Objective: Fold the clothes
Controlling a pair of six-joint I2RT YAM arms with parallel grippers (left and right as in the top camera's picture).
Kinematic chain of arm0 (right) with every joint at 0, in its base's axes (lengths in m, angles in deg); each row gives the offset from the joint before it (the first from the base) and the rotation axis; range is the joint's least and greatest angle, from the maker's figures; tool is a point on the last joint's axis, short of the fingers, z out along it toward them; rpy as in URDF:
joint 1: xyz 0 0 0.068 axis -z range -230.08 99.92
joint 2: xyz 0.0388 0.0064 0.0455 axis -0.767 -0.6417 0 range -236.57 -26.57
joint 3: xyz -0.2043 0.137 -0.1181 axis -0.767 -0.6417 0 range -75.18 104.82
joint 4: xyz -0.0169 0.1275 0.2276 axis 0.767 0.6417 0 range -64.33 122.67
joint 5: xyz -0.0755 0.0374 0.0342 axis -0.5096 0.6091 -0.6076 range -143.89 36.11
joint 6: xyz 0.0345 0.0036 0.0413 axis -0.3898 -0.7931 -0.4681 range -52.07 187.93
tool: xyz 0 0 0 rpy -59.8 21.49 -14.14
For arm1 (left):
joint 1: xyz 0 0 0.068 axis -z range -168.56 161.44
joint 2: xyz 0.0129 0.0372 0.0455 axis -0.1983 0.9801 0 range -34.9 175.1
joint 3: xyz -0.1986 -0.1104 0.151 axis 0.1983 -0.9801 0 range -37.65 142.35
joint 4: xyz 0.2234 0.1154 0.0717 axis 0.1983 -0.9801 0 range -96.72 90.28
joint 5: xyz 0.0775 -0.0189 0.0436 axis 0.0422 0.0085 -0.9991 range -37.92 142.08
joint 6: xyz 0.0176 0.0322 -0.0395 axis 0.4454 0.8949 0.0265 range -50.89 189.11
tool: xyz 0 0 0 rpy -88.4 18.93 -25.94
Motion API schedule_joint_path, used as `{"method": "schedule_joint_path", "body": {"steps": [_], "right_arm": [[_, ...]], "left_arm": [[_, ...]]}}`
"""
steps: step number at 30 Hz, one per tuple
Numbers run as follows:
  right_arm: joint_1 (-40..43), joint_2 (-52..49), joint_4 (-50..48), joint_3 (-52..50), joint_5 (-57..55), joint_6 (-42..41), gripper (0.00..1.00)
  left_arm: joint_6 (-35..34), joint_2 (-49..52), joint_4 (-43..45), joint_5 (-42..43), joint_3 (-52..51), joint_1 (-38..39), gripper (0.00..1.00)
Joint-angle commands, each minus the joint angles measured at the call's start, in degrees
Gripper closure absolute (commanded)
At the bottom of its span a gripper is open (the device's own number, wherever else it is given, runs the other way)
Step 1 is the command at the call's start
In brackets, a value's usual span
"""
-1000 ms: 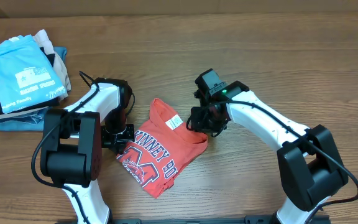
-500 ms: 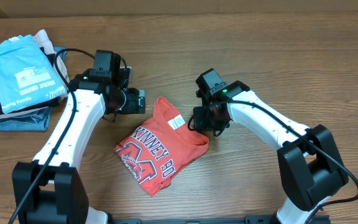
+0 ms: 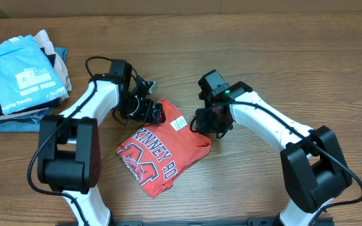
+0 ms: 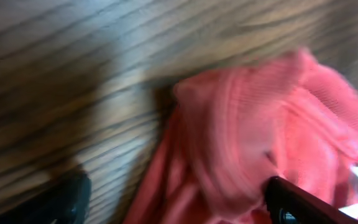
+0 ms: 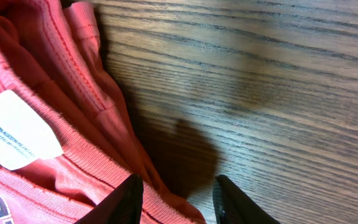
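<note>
Wood-grain counter point(image 3: 294, 50) carries the coral T-shirt point(image 3: 162, 157). Left pincer point(image 3: 156, 113), wide open, has swung onto its edge. Right pincer point(image 3: 200, 127) is unmoved and narrowly parted.

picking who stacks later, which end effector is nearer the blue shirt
Left. The left end effector is at the red shirt's top edge, right of the blue shirt; the right end effector sits farther right.

The coral-red cotton T-shirt point(image 3: 168, 139) lies flat but rumpled just below the centre of the frame, folded into a rough, tilted diamond. Its lower part shows navy-and-white block lettering point(image 3: 158, 152) running diagonally, with a mascot graphic point(image 3: 136, 167) beneath it towards the lower left. The ribbed collar end is bunched at the top, where a white size label point(image 3: 178, 123) marked M faces up.
</note>
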Motion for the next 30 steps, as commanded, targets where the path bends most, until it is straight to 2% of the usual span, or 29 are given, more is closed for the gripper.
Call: {"method": "schedule_joint_path", "body": {"steps": [1, 6, 8, 11, 13, 14, 21, 25, 27, 29, 30], "right_arm": [[0.22, 0.02, -0.20, 0.07, -0.52, 0.11, 0.60], [0.22, 0.02, -0.09, 0.07, -0.48, 0.11, 0.60], [0.22, 0.02, 0.22, 0.07, -0.33, 0.13, 0.60], [0.22, 0.02, 0.85, 0.07, -0.37, 0.15, 0.60], [0.22, 0.02, 0.92, 0.07, -0.37, 0.15, 0.60], [0.24, 0.02, 0.87, 0.07, -0.37, 0.13, 0.60], [0.55, 0.04, 0.90, 0.09, -0.59, 0.15, 0.59], [1.46, 0.04, 1.36, 0.09, -0.59, 0.15, 0.59], [1.97, 0.04, 1.68, 0.09, -0.57, 0.15, 0.59], [2.49, 0.04, 1.97, 0.09, -0.57, 0.15, 0.60], [2.80, 0.04, 2.14, 0.09, -0.57, 0.13, 0.59]], "left_arm": [[3.61, 2.58, -0.42, 5.31, 1.60, -0.52, 0.05], [3.85, 6.01, -0.83, 8.17, 1.60, 0.33, 0.11], [3.85, 6.80, -0.92, 8.85, 1.60, 0.52, 0.17], [3.85, 6.86, -1.11, 8.96, 1.62, 0.48, 0.37], [3.85, 6.86, -1.36, 8.98, 1.62, 0.50, 0.39], [3.85, 6.86, -1.68, 8.98, 1.62, 0.50, 0.44], [6.19, 6.88, -4.98, 8.96, 1.60, 1.88, 0.43], [8.15, 6.88, -6.75, 8.90, 1.53, 3.45, 0.36], [8.17, 6.88, -7.08, 8.90, 1.53, 4.31, 0.36], [8.90, 6.88, -7.78, 8.72, 1.53, 5.11, 0.37], [9.75, 6.88, -8.24, 8.74, 1.51, 5.53, 0.44]]}}
